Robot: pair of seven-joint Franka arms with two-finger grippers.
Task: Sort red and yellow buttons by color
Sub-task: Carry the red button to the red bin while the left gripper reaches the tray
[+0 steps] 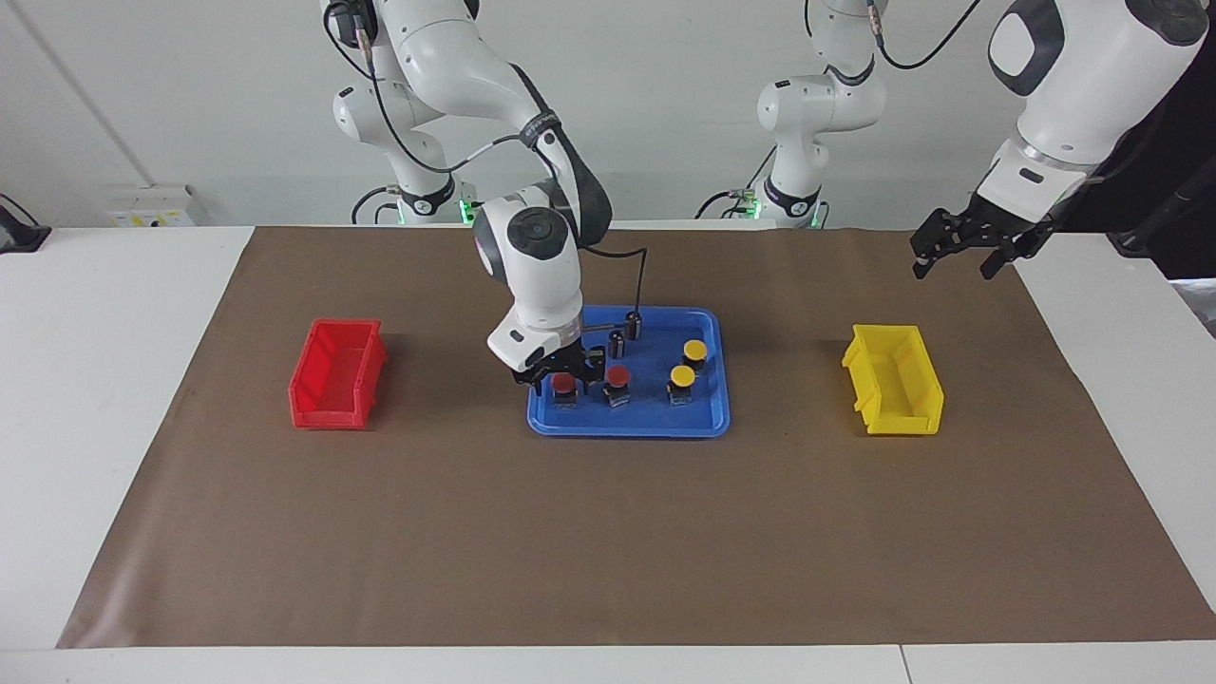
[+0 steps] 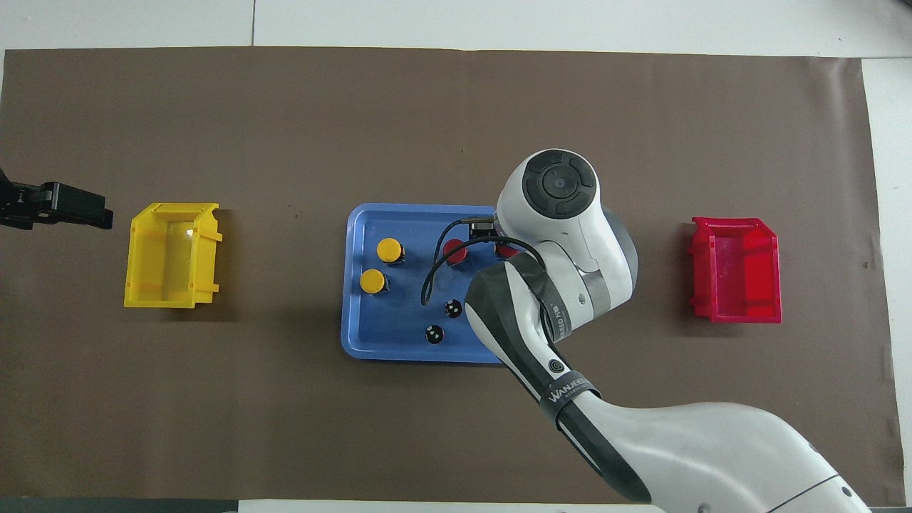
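Facing view, read from the red bin across to the yellow bin. The red bin (image 1: 337, 387) stands on the brown mat (image 1: 608, 532) toward the right arm's end of the tabletop (image 1: 95, 399), apparently placed there as the drop point for red caps. The right end effector (image 1: 560, 377) is low over the blue tray (image 1: 627, 423), its fingers set apart on either side of a red button (image 1: 564, 386); whether they already touch it cannot be told. This posture suggests the pick of the first red item, chosen because it lies closest to the red bin.

The tray sits mid-mat between the two bins, so that each arm can reach it. All four buttons are on the tray: each is a round domed cap on a dark blocky base, standing upright. The second red button (image 1: 618, 382) stands just beside the first. The two yellow buttons (image 1: 682, 379) stand near each other toward the left arm's end of the tray, one a little nearer to the robots than the other. Two dark capless cylinders (image 1: 633, 323) stand on the tray nearer to the robots than the red caps.

The yellow bin (image 1: 893, 391) stands empty toward the left arm's end. The left end effector (image 1: 950, 258) waits in the air, fingers spread wide and holding nothing, over the mat's edge near the yellow bin.
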